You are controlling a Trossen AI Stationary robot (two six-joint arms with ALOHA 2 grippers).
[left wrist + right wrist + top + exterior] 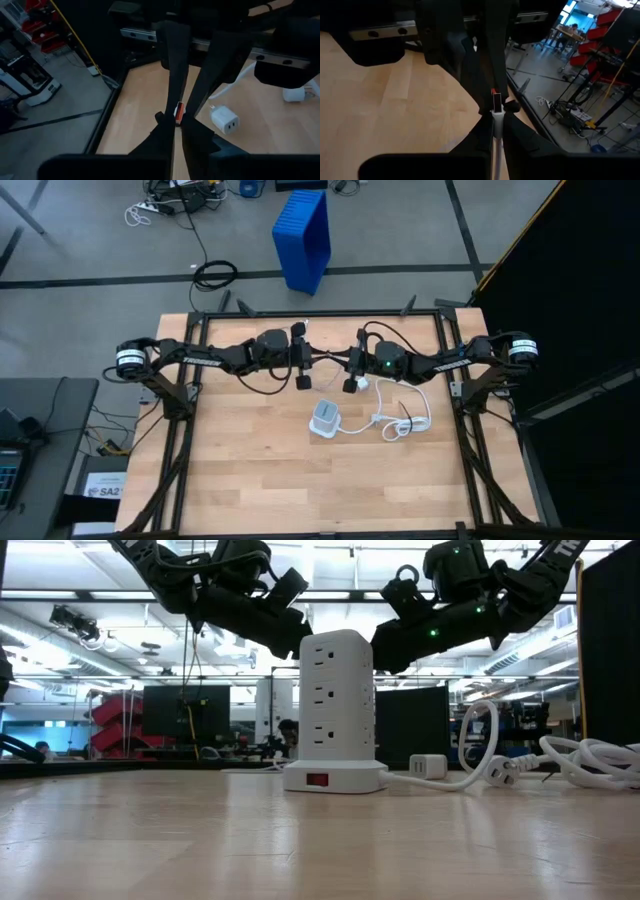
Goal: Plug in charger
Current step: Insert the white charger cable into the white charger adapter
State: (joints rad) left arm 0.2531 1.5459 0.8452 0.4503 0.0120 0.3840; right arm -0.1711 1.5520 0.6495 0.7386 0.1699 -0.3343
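Two dark arms meet over the far middle of the wooden table (240,480) in the high view: the left gripper (300,356) and the right gripper (352,370) hang close together, fingers pressed together, the right gripper holding the USB plug end of a white cable. Just nearer than the right gripper lies the charger (364,382), a small white block beside the power tower's white cord (405,415); the power tower (325,418) stands a little nearer still, between and in front of both grippers. In the low view the power tower (335,710) rises upright on its base with a red switch, both arms hanging above and behind it, and the charger (429,767) rests on the table beside the tower's base, well below the grippers, with the cord (585,758) coiled off to the side. In the left wrist view the closed fingers (175,80) point nearly level toward the right gripper, the charger (225,120) lying beyond them, apart. In the right wrist view the right gripper's fingers (492,65) are shut tight on the white cable's plug end.
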